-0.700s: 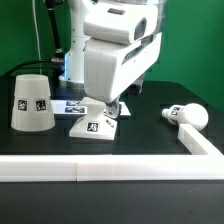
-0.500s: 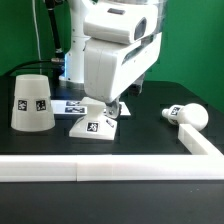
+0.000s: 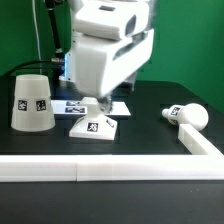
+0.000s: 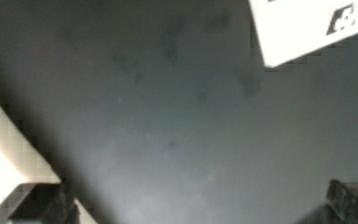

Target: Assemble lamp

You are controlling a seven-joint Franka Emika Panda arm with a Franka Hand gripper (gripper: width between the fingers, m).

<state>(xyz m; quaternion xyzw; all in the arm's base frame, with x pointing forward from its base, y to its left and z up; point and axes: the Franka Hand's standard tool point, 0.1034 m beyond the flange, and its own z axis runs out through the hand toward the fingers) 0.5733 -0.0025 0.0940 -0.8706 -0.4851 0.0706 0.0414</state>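
White base (image 3: 97, 126) sits on the black worktop (image 3: 150, 135) close below the fingers (image 4: 23, 201), which stand apart and empty, while the shade (image 3: 32, 102) stands toward the exterior view's left and the bulb (image 3: 186, 116) lies on its side well to the right.

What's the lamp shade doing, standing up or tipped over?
Standing: the shade rests on its wide end, narrow end up.
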